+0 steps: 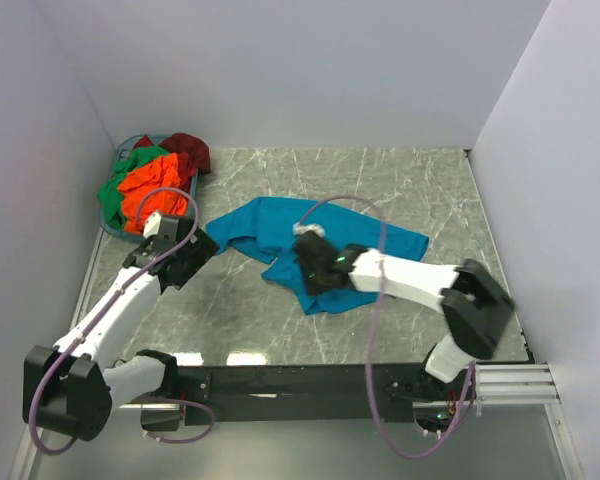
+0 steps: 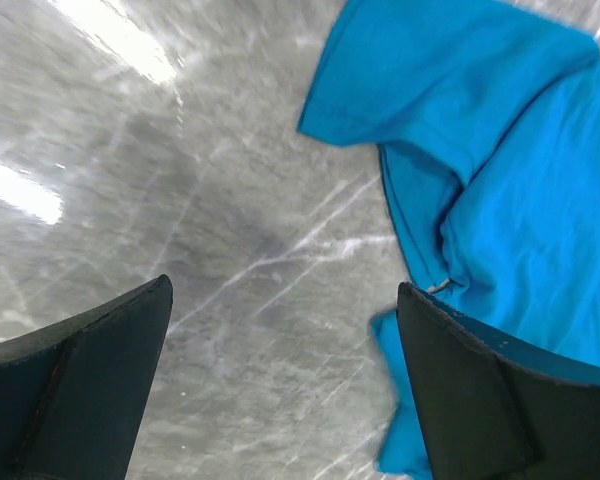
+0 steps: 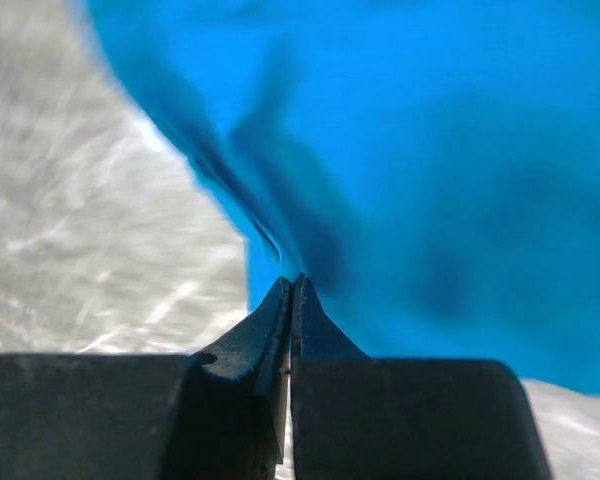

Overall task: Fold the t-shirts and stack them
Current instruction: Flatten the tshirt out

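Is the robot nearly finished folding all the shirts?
Not nearly. Nothing is folded or stacked yet. In hand: the right tool is shut, seemingly pinching the crumpled teal-blue t-shirt on the table, while the left tool hangs open beside it. Left to do: the orange t-shirt, green t-shirt and dark red t-shirt lie piled in the basket.

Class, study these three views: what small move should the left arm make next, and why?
Probably slide the left gripper sideways onto the edge of the blue t-shirt and close. Its fingers are open over bare table, the shirt lies crumpled beside them, and the right gripper appears pinched on a fold.
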